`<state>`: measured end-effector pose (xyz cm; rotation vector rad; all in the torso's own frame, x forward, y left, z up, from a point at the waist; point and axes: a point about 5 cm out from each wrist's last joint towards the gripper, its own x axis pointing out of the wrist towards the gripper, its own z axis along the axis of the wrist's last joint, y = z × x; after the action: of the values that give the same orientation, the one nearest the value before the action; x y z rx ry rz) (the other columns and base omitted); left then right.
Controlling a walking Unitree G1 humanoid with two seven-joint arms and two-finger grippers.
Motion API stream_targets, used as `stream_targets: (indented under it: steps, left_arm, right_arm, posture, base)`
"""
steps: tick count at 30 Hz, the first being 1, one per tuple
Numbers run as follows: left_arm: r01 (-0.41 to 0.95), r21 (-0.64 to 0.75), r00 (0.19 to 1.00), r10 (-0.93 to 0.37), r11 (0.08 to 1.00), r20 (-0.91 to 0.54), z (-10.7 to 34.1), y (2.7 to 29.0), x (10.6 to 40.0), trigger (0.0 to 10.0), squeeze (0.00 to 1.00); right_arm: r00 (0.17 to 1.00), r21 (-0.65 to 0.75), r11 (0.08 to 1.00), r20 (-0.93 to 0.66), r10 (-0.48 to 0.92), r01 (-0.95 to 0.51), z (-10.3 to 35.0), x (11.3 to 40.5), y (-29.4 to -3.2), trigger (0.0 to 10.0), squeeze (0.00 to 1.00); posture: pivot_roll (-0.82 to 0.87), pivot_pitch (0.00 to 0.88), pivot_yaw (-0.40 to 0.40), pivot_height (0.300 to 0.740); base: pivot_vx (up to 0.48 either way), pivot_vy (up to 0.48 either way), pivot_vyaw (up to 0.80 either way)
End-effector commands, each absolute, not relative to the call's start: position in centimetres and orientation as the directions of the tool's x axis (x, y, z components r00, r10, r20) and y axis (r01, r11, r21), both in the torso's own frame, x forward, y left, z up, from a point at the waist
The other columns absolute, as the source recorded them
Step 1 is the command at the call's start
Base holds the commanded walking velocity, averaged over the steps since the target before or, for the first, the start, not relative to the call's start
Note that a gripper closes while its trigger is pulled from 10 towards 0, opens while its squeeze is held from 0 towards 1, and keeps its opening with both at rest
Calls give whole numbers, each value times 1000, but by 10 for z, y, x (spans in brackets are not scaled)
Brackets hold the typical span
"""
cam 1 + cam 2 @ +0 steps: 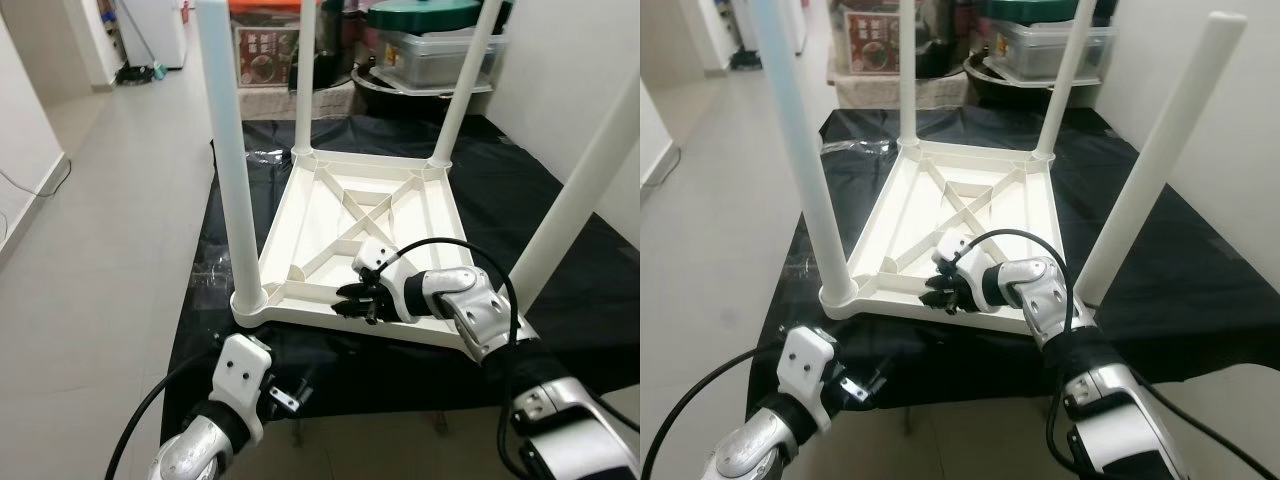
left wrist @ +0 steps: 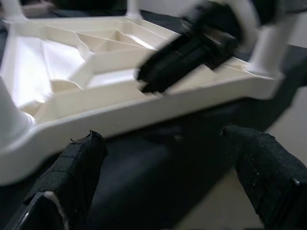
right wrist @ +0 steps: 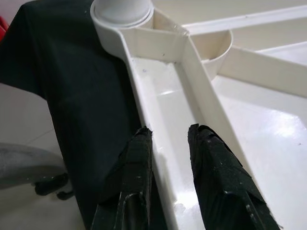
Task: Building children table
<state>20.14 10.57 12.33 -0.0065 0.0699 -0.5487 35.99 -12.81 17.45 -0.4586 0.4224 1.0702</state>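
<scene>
At the centre of the head view, the upturned white table (image 1: 360, 240) lies on a black cloth (image 1: 560, 290), legs up. My right gripper (image 1: 352, 297) is open at its near rim. My left gripper (image 2: 168, 191) hangs open at lower left.

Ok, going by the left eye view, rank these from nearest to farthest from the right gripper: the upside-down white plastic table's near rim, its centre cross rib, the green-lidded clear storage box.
1. Near rim: at the right gripper.
2. Centre cross rib: mid-table, beyond.
3. Green-lidded clear storage box: farthest, behind the table.
</scene>
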Motion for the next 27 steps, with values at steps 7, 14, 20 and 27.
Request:
stream_targets:
  steps: [7,14,20,27]
  left_arm:
    - [451,-1,887,-448,892,-114,118,120,186,10000,0]
    - [458,-27,882,-458,889,-111,121,116,182,10000,0]
    - [453,-29,885,-453,891,-108,123,116,181,10000,0]
    - [448,-31,887,-448,894,-112,122,114,181,10000,0]
  right_arm:
    - [345,-124,335,-548,762,-934,185,365,-102,10000,0]
    - [280,-126,260,-630,724,-957,181,366,-94,10000,0]
    - [272,-134,251,-689,672,-959,173,368,-97,10000,0]
    - [325,-163,300,-700,636,-940,173,374,-96,10000,1000]
  posture:
    - [102,128,-89,740]
    - [94,161,-103,740]
    - [86,174,-108,740]
    - [80,186,-113,740]
  base:
    - [0,0,0]
    - [0,0,0]
    - [0,0,0]
    - [0,0,0]
